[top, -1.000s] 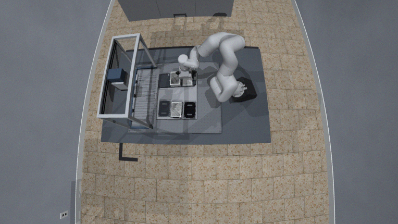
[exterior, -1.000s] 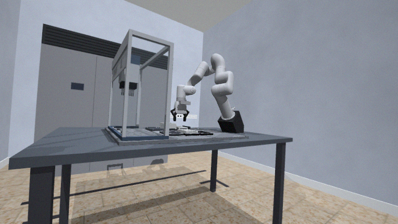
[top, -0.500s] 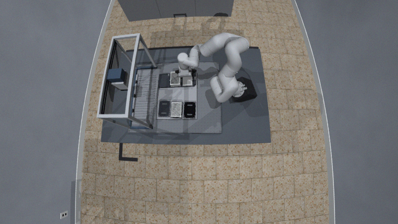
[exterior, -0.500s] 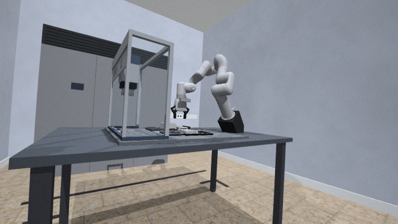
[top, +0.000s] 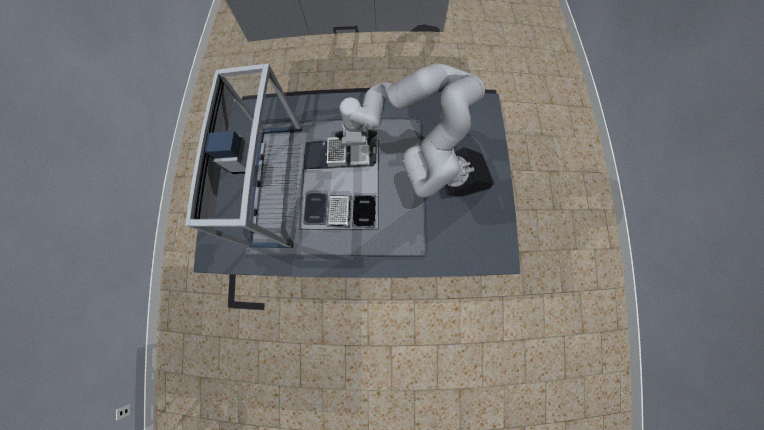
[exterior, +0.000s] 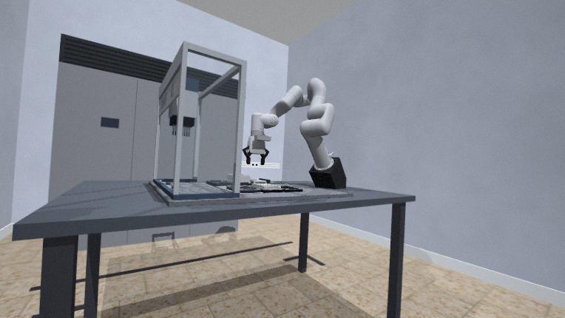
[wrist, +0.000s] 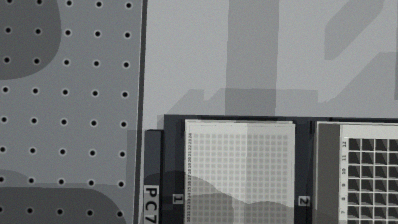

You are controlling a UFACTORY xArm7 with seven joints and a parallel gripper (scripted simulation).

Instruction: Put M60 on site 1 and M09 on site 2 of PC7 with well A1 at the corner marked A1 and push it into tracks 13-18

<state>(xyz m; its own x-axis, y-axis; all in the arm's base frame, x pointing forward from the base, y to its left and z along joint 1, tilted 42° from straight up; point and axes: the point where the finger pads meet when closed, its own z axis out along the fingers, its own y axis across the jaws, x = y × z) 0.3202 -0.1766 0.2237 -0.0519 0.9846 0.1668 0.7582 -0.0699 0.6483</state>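
Jaws [exterior: 255, 158] standing fully open, gripping nothing, hovering above PC7 [wrist: 151, 205] on the apron. M60 [wrist: 239, 165] sitting on site 1, M09 [wrist: 370, 172] on site 2. Next, likely: descend squarely onto the handle end, push straight along the tracks.

The top view looks straight down on the table [top: 497, 256] from high up. The exterior view faces it from just above table height. The wrist view looks down close; all 3 share the carrier [wrist: 152, 165].

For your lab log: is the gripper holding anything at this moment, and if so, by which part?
Nothing is held. The gripper hangs open above the carrier PC7.
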